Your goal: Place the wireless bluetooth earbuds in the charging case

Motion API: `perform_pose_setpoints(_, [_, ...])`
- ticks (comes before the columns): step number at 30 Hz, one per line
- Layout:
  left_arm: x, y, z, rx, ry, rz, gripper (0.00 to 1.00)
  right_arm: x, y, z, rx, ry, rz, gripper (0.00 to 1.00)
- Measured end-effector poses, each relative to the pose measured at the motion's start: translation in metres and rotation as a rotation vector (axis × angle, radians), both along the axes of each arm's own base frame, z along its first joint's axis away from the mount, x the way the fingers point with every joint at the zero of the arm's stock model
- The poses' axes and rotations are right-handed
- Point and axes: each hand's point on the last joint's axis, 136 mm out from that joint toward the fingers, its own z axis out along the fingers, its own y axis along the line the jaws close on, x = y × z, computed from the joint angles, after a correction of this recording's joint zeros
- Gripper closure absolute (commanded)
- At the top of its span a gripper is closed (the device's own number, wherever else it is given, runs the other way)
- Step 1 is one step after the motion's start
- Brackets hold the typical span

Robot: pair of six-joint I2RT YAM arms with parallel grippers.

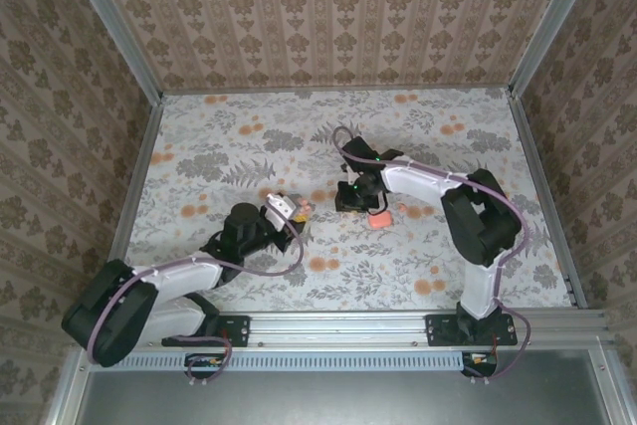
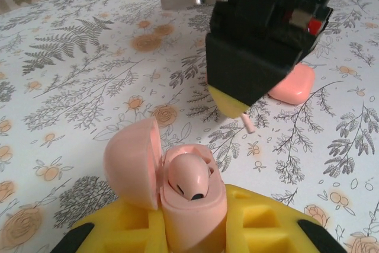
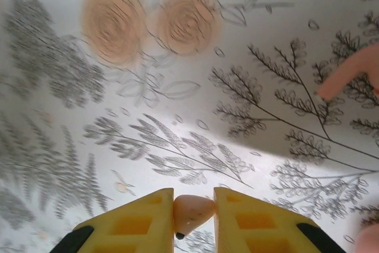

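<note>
Right gripper (image 3: 193, 208) pinches one tiny glossy salmon earbud (image 3: 190, 213) in its yellow jaws, nearly closed, just above the floral table (image 3: 177, 117). Over at the left gripper (image 2: 192, 226), the jaws are clamped on the smooth pink charging case (image 2: 189, 205), whose rounded lid (image 2: 133, 161) is hinged open with a second earbud (image 2: 188, 177) seated inside. Bring the held bud over stem-first, align it with the free well, probably beside the seated one, and release gently.

A robotics test cell: aluminium frame (image 1: 111, 22), damask-papered walls (image 1: 328, 7), floral-print surface (image 1: 229, 146), left arm (image 1: 179, 276) and right arm (image 1: 428, 181) bolted to a rail (image 1: 338, 323).
</note>
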Motion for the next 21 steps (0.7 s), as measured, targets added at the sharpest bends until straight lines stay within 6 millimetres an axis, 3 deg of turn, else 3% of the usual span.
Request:
perform_pose_setpoints(11, [0.01, -0.015, -0.027, 0.013, 0.012, -0.009, 0.86, 0.006, 0.002, 0.041, 0.236, -0.17, -0.136, 0.79])
perform_pose_setpoints(15, [0.013, -0.025, -0.021, -0.018, -0.011, -0.033, 0.86, 0.01, 0.003, 0.063, 0.313, -0.243, -0.167, 0.79])
perform_pose_setpoints(21, [0.014, -0.036, -0.008, -0.06, -0.044, -0.073, 0.86, 0.008, 0.006, 0.077, 0.365, -0.297, -0.19, 0.79])
